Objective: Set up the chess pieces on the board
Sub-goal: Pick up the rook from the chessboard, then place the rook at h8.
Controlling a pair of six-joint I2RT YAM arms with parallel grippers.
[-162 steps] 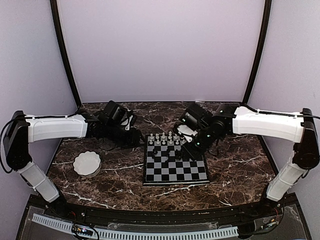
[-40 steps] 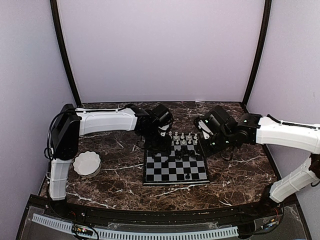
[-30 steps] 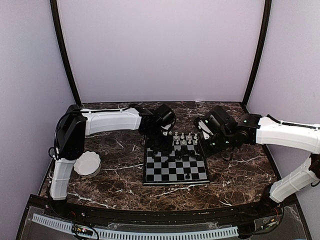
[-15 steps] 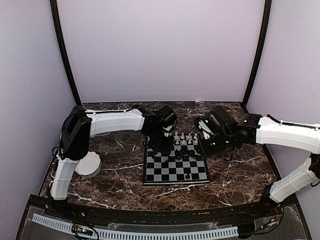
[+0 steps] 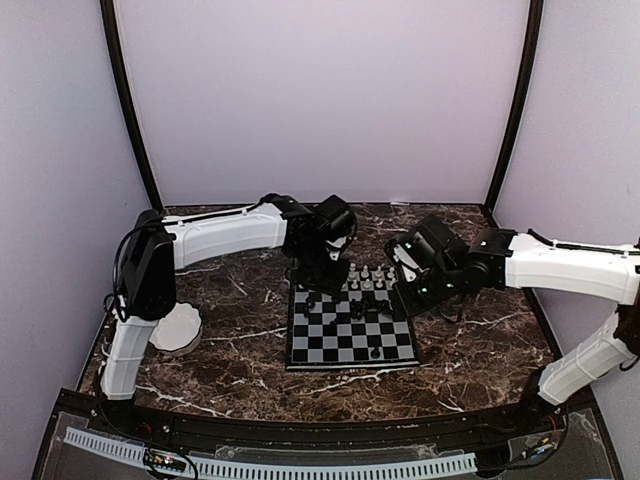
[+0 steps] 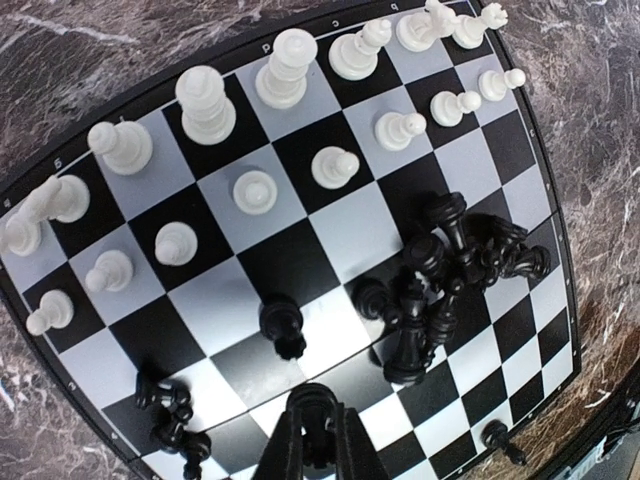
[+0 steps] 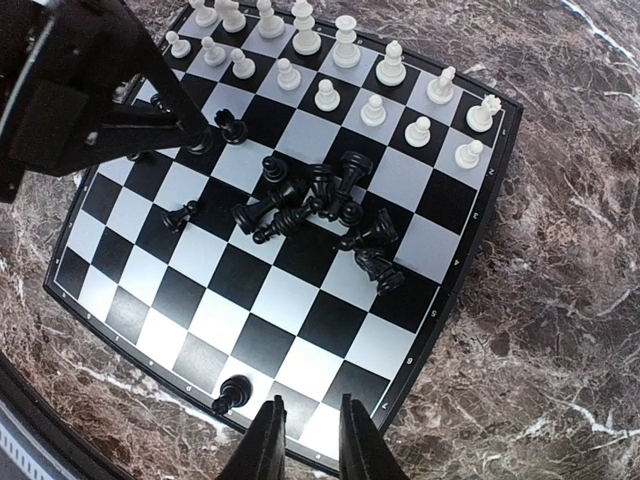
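The left gripper [image 6: 312,410] has been swung in over the far-left of the board [image 5: 335,345], fingers drawn close; whether on a piece cannot be told; the right gripper [image 7: 308,408] is held aside, fingers slightly parted; black chess pieces [image 6: 440,270] are left heaped mid-board.

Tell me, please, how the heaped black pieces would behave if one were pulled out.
The heaped black pieces lie touching on their sides, so neighbours would probably shift or roll. Small with narrow bases, they likely tip easily.

Dark marble table [image 5: 480,340], checkered board [image 5: 345,346], white bowl [image 5: 180,331]
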